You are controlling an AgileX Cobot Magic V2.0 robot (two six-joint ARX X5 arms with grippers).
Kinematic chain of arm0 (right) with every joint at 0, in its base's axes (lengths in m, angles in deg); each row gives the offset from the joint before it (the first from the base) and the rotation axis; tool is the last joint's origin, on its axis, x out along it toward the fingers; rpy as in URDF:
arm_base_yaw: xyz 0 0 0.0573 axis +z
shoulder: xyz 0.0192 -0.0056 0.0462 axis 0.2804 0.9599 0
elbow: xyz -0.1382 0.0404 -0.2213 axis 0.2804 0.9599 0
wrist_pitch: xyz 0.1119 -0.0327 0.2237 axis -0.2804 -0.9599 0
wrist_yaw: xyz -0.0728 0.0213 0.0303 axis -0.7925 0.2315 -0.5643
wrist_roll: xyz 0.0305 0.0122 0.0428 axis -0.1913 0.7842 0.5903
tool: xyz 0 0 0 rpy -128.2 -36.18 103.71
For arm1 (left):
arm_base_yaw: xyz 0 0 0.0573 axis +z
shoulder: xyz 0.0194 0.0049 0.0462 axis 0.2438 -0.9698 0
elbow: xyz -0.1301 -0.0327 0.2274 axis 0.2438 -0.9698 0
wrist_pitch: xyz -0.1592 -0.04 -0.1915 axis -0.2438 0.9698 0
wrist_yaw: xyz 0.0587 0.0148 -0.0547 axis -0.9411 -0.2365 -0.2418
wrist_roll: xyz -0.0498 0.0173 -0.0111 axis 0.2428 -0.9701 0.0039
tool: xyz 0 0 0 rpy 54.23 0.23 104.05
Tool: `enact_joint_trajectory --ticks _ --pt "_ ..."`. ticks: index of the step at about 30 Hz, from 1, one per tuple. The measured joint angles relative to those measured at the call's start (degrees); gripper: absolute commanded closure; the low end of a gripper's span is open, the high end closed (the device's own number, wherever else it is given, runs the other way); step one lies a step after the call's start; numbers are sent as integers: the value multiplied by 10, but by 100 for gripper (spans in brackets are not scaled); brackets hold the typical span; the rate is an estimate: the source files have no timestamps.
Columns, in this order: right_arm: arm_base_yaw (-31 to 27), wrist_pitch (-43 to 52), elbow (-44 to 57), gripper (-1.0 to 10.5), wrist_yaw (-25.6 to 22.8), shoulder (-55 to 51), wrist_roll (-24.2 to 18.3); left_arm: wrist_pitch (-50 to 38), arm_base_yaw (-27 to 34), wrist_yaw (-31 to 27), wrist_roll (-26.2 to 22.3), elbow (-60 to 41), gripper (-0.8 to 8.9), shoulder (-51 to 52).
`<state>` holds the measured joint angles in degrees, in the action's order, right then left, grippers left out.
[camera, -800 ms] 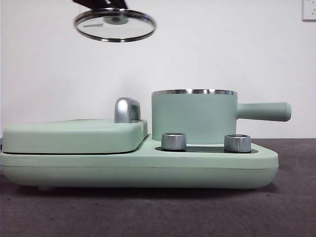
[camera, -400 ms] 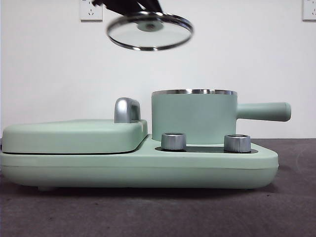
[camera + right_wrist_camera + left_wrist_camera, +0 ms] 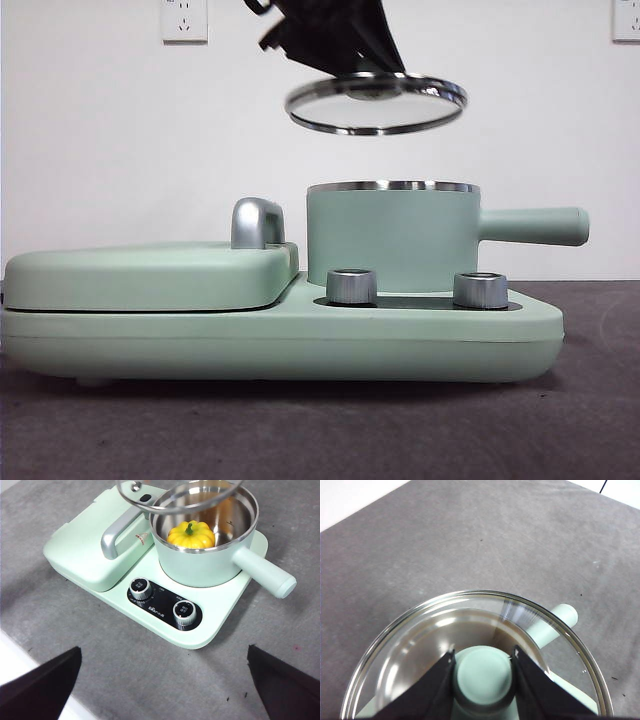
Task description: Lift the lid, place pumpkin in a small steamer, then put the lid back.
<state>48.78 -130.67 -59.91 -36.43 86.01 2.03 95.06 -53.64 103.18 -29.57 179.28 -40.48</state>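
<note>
The lid (image 3: 375, 103), a glass disc with a metal rim, hangs level a short way above the small steamer (image 3: 395, 238), slightly off toward its left. My left gripper (image 3: 345, 62) comes down from above and is shut on the lid's mint-green knob (image 3: 484, 672); in the left wrist view the jaws clamp the knob from both sides. The pumpkin (image 3: 191, 534), yellow with a green stem, sits inside the small steamer (image 3: 200, 567), seen in the right wrist view. My right gripper (image 3: 162, 652) waits high in front of the appliance, open and holding nothing.
The steamer stands on a wide mint-green base (image 3: 280, 335) with two silver knobs (image 3: 352, 286) in front. A flat mint-green cover (image 3: 150, 275) with a silver handle (image 3: 255, 222) lies to its left. The steamer's long handle (image 3: 535, 225) points right. Grey mat around.
The left gripper has carried the lid rightward and downward, from the upper left to just above the steamer. The right gripper has also moved, downward and sideways.
</note>
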Motion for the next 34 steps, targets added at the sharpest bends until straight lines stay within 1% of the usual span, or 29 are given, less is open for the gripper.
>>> enact_joint_trajectory --ticks 7,16,20,34 --pt "0 5 5 401 0 -24 13 -22 -3 0 -2 0 799 -28" --pt "0 12 5 401 0 -26 27 -59 -3 0 -10 0 799 -58" --pt "0 22 5 401 11 -26 30 -59 -4 0 -14 0 799 -72" --pt "0 22 5 401 11 -26 52 -59 -1 0 -16 0 799 -80"
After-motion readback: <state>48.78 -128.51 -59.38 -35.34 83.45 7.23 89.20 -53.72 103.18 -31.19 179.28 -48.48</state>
